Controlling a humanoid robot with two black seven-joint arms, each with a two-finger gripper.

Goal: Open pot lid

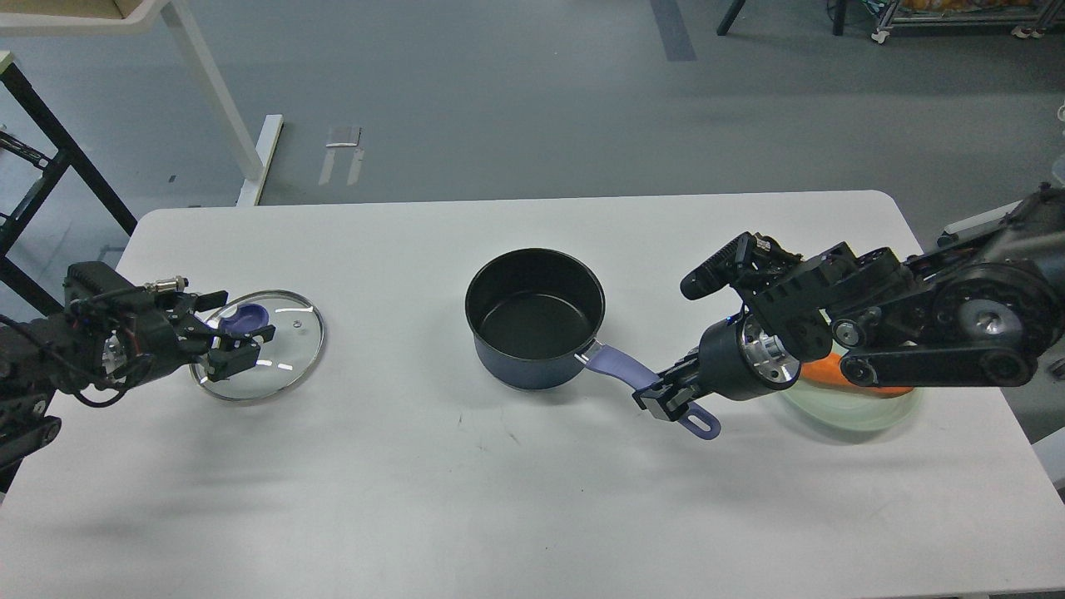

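Observation:
The dark-blue pot (532, 320) stands uncovered at the middle of the white table (516, 499). Its lavender handle (611, 363) points to the front right. My right gripper (663, 398) is shut on the handle near its holed end. The clear glass lid (279, 358), with a metal rim, lies at the table's left, apart from the pot. Its purple knob (245, 316) faces up. My left gripper (237, 329) reaches over the lid. Its fingers stand spread on either side of the knob, open.
A pale green glass plate (865, 412) with an orange object (819, 370) on it sits at the right, partly under my right arm. White desk legs (216, 100) and a black frame (50, 150) stand beyond the table's far left edge.

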